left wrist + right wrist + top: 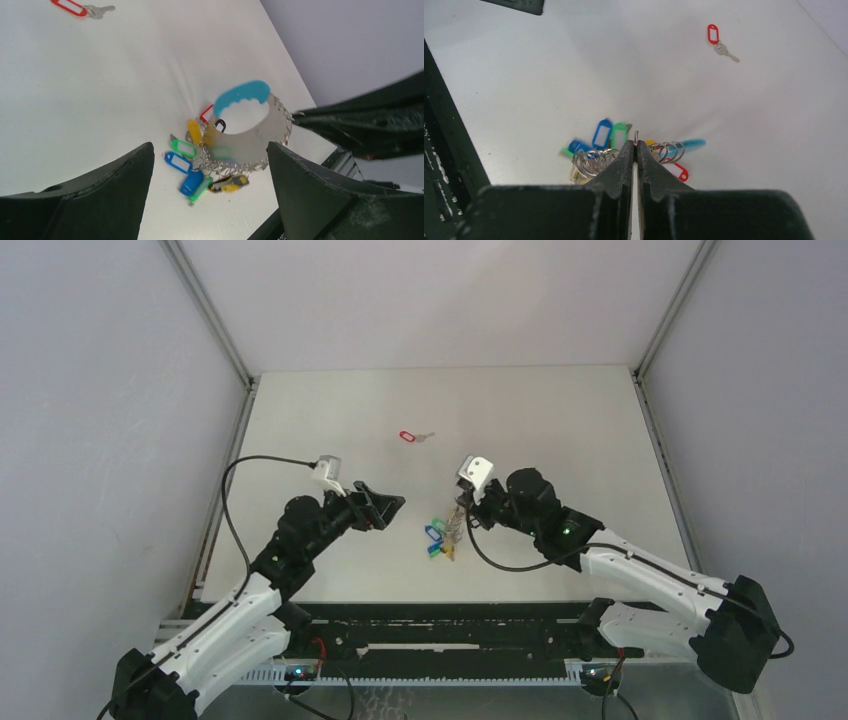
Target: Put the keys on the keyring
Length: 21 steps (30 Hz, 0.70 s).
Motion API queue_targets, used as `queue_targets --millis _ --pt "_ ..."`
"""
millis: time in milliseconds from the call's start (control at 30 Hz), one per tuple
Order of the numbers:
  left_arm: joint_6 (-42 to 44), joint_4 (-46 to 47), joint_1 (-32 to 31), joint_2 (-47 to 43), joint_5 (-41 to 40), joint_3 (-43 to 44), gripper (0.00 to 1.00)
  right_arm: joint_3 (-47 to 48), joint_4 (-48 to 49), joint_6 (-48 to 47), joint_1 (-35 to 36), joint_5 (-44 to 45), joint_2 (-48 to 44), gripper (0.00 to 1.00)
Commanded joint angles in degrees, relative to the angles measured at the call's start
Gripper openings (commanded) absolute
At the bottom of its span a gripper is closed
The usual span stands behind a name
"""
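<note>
So the key (413,436) is lying flat on the table (560,420), out past both arms and well apart from the keyring (447,533). From the top view its long axis runs pretty much left-right: red tag on the left end, silver blade pointing right and a touch away from the arms.

The right gripper (461,508) is clamped shut on the keyring's edge and holds it upright. In the left wrist view you look straight through the hole, with the light-blue band (242,95) on top and the mesh (235,162) along the bottom. The tagged keys (187,167) hang bunched at its foot above the table. The left gripper (390,505) hangs just left of the ring, jaws wide apart, nothing in them.

Hard to see bits:
- From above, the ring is edge-on and mostly tucked under the right gripper, just a smear of colour.
- In the right wrist view the fingers cover most of it; its wire coils poke out on both sides of the tips, and the tags look blurry.
- In the left wrist view the key's tag is clipped by the top edge.
</note>
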Motion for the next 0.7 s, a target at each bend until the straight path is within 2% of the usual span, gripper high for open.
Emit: queue_targets --millis 0,133,400,533,667 --pt "4.47 5.48 0.04 0.52 7.24 0.67 0.87 -4.76 8.87 -4.1 -4.72 -15.17 -2.51 0.0" --pt "7.38 8.22 -1.64 1.19 8.86 0.95 0.87 -8.29 14.47 -5.51 -8.36 -21.87 -4.7 0.0" --pt "18.26 10.21 -4.54 3.62 10.03 3.18 0.85 -8.61 16.39 -8.45 -15.91 -36.55 -4.58 0.0" --pt "27.17 5.57 -5.06 5.04 13.36 7.66 0.85 -8.62 16.69 -12.07 -16.1 -38.85 -3.63 0.0" --pt "38.72 -1.23 -5.08 6.43 18.45 12.77 0.88 -8.61 18.17 -15.22 -16.14 -40.92 -2.7 0.0"
